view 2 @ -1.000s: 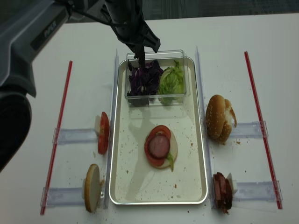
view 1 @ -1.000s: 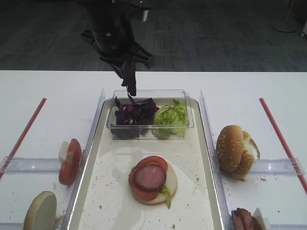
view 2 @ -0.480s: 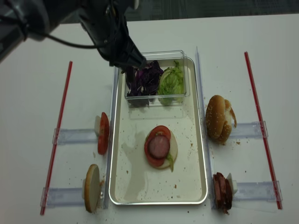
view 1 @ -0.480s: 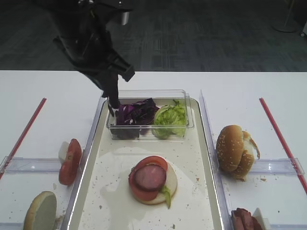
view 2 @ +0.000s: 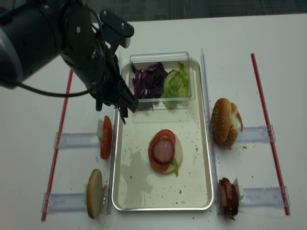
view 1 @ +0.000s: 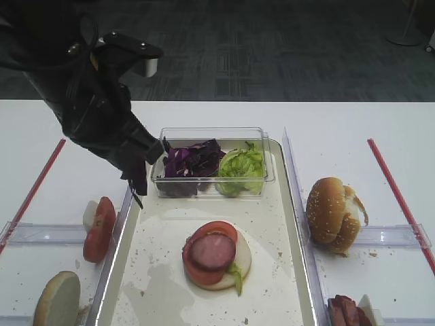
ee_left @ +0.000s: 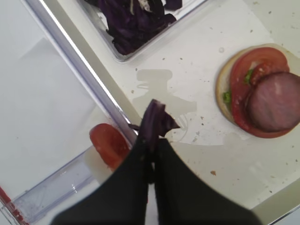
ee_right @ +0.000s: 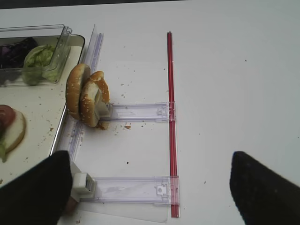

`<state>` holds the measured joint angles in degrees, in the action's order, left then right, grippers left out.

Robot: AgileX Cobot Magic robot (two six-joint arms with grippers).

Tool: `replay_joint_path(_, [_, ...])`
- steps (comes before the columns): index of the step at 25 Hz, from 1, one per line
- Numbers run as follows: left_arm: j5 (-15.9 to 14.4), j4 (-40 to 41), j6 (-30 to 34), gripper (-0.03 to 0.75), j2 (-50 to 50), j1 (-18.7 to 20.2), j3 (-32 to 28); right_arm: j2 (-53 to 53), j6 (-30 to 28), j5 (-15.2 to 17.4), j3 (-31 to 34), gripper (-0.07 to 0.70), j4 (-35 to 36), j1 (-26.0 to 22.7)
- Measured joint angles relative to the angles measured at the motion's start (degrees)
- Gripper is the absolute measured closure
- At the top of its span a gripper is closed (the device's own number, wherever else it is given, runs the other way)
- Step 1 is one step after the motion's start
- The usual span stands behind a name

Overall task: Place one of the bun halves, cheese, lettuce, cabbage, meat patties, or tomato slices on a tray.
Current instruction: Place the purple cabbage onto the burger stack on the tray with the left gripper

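My left gripper [ee_left: 152, 140] is shut on a dark purple shred of cabbage [ee_left: 158, 121] and hangs over the left rim of the cream tray [view 1: 163, 272], just in front of the tub's left corner [view 2: 123, 112]. More cabbage [view 1: 192, 159] and lettuce [view 1: 241, 166] lie in the clear tub [view 1: 212, 132]. On the tray a bun half carries a tomato slice and a meat patty [view 1: 213, 251]. My right gripper [ee_right: 150, 187] is open above the table, right of the tray, with nothing between its fingers. I cannot make out any cheese.
Tomato slices [view 1: 100, 227] and a bun half [view 1: 58, 299] stand in clear holders left of the tray. Bun halves [view 1: 333, 214] and meat patties [view 1: 346, 312] stand in holders to its right. Red strips [view 1: 397, 197] mark both outer sides.
My left arm has swung from above the tub's back edge toward the left and front, coming to the tray's left rim with the cabbage shred still pinched.
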<state>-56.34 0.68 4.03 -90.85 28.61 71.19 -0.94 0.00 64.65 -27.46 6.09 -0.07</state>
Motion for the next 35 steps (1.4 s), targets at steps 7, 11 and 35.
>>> replay_joint_path(7, [1.56,-0.23,0.22,0.722,0.1,6.8,-0.12,0.0,0.0,0.0,0.0,-0.06,0.0,0.0])
replay_joint_path(11, [2.08,-0.68,0.22,0.722,0.1,11.84,-0.12,0.0,0.0,0.0,0.0,-0.06,0.0,0.0])
replay_joint_path(35, [6.33,-2.93,0.03,0.722,-9.04,16.83,-0.12,0.0,0.4,0.0,0.0,-0.06,0.0,0.0])
